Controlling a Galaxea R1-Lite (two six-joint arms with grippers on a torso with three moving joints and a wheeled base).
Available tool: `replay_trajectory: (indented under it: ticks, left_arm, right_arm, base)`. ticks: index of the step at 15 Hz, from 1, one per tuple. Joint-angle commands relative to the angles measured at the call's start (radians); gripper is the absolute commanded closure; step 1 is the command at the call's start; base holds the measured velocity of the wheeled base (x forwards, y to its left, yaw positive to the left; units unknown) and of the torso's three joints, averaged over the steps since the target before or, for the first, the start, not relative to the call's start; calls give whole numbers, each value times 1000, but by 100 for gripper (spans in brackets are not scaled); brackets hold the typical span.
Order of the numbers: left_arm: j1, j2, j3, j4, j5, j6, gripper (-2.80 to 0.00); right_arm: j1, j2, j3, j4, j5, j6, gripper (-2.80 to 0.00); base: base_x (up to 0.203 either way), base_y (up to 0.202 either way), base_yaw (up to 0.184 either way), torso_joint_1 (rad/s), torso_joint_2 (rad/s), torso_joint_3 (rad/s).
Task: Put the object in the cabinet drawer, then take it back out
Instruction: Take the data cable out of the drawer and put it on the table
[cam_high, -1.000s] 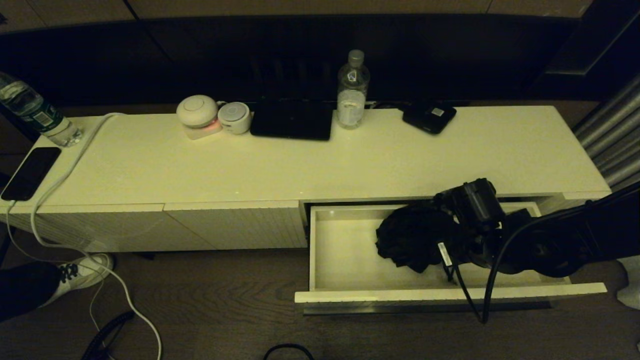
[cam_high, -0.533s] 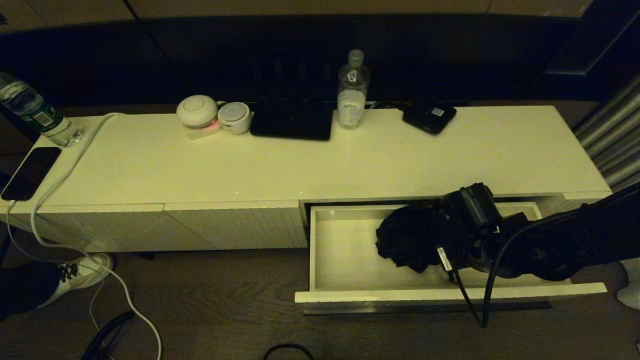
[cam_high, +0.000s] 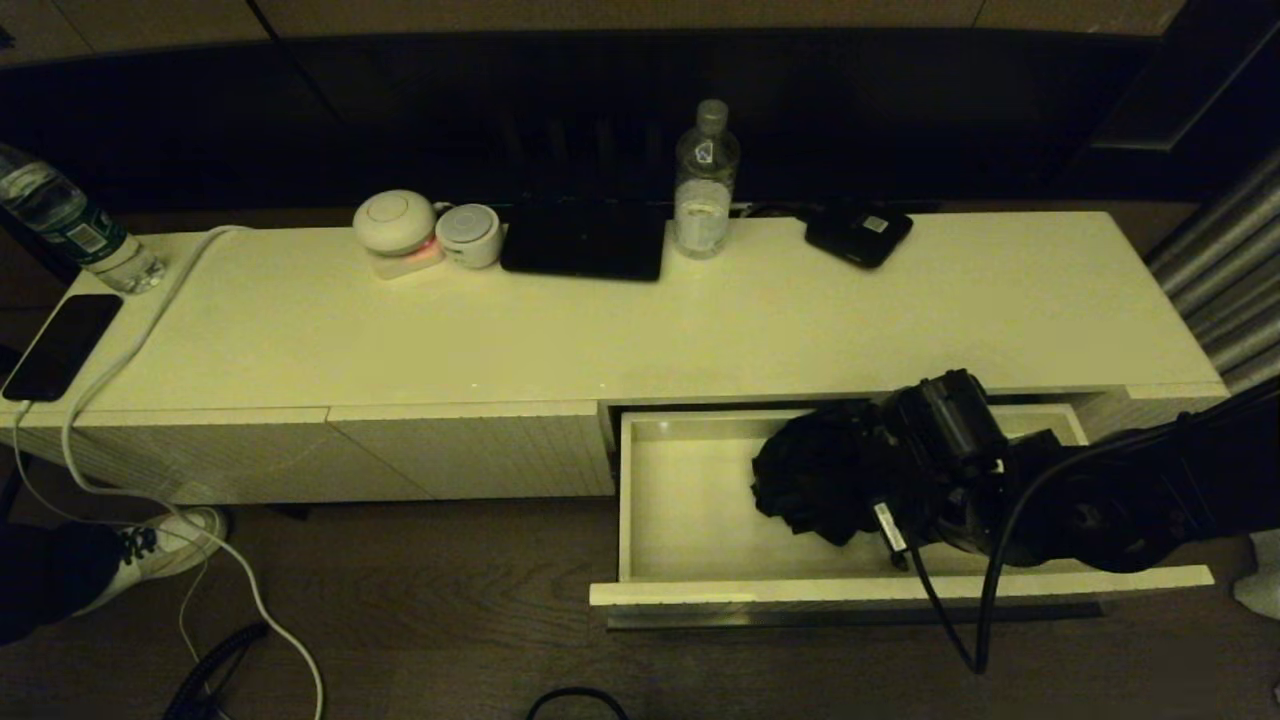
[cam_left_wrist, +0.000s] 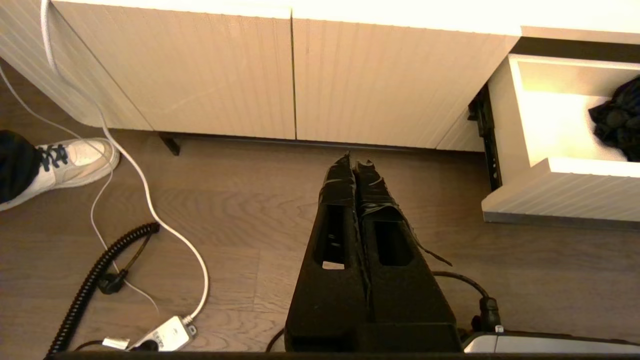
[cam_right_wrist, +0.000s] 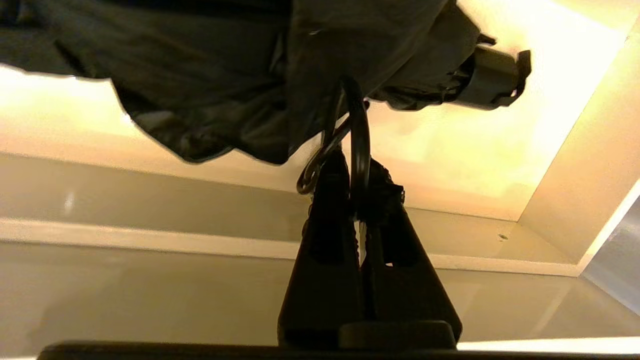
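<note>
The cabinet drawer (cam_high: 700, 592) stands pulled out at the right of the white cabinet, its plain white inside (cam_right_wrist: 475, 165) showing. A black folded umbrella (cam_high: 815, 475) is inside it, near the middle. My right gripper (cam_high: 882, 478) reaches into the drawer from the right and is shut on the umbrella's thin black strap loop (cam_right_wrist: 357, 115). The umbrella's fabric (cam_right_wrist: 240, 75) and its stubby handle (cam_right_wrist: 492, 75) lie just beyond the right gripper (cam_right_wrist: 356, 165). My left gripper (cam_left_wrist: 354, 162) hangs shut and empty above the wooden floor, in front of the closed ribbed panels. The drawer (cam_left_wrist: 560, 192) and umbrella (cam_left_wrist: 617, 122) lie off to its side.
On the cabinet top stand a water bottle (cam_high: 706, 180), two round white devices (cam_high: 396, 225), a black tablet (cam_high: 585, 245), a small black box (cam_high: 858, 235), another bottle (cam_high: 70, 225) and a phone (cam_high: 60, 345). A white cable (cam_high: 120, 350) runs down to the floor near a person's shoe (cam_high: 165, 540).
My right wrist has moved a little nearer the drawer's front, now holding the umbrella's strap. The umbrella has barely shifted. The left arm has not moved.
</note>
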Motion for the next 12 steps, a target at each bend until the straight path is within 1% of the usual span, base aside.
replay_trajectory:
  ticks: [1, 5, 9, 12]
  left_arm:
    - [0, -2, 0, 0, 0, 0, 0]
    - [0, -2, 0, 0, 0, 0, 0]
    - [0, -2, 0, 0, 0, 0, 0]
    - [0, -2, 0, 0, 0, 0, 0]
  right_arm:
    - [5, -6, 4, -3, -3, 1, 0]
    - [14, -126, 23, 23, -9, -2, 0]
    - [18, -282, 87, 41, -79, -2, 0]
    - [15, -374, 86, 33, -100, -1, 0]
  base:
    - [0, 0, 0, 0, 0, 0]
    - [0, 0, 0, 0, 0, 0]
    - [0, 0, 0, 0, 0, 0]
    - [0, 0, 0, 0, 0, 0]
